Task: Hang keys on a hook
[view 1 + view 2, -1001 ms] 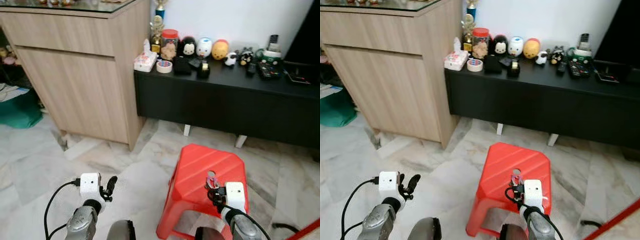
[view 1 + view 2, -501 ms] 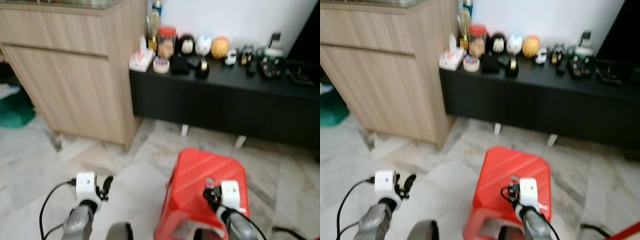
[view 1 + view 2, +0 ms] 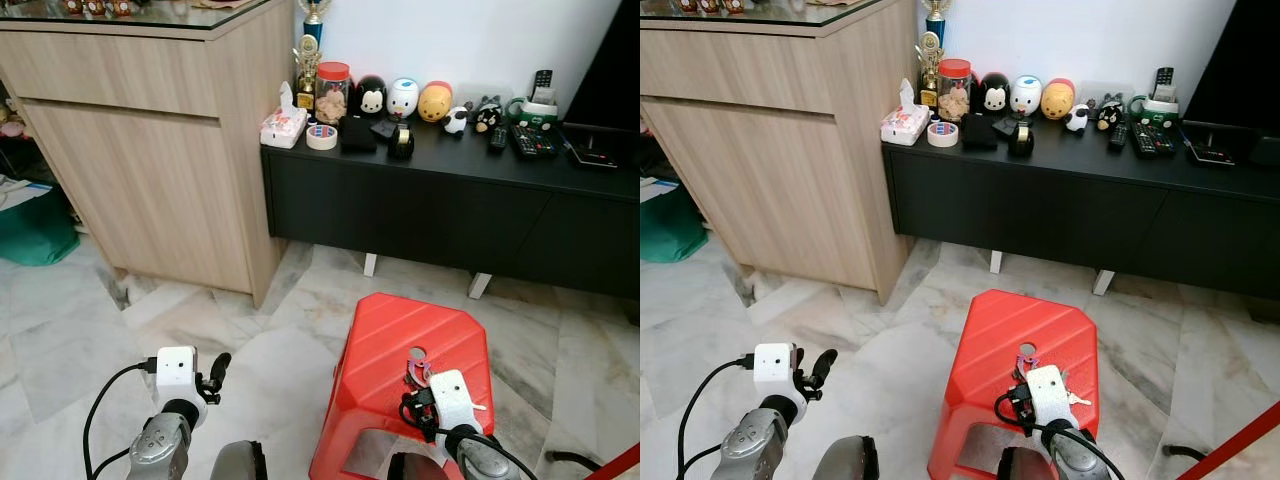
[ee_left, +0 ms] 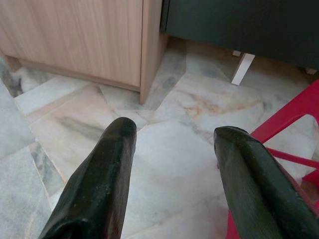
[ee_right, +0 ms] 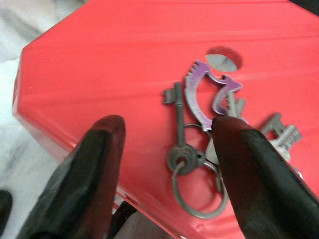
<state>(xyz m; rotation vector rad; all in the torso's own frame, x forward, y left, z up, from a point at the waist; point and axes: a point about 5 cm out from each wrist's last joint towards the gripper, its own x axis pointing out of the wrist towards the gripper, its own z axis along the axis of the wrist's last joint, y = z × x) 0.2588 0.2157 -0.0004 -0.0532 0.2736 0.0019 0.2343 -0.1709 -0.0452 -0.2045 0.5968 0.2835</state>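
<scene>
Right claw (image 5: 164, 164) now lower over the red stool (image 3: 400, 340) than a second ago, fingers spread either side of the keys (image 5: 199, 144), one finger against the purple fob, not yet closed. Keys lying flat on the stool top beside its centre hole, ring and fob fanned out. Head view steadier and sharp again after the blur. Left claw (image 4: 172, 174) spread and idle above the marble floor (image 4: 164, 149). Likely on the brink of the pinch; no hook visible yet

Our left gripper (image 4: 172, 164) hangs low at seven o'clock, fingers spread; our right gripper (image 5: 167, 149) at five o'clock, fingers parted.
</scene>
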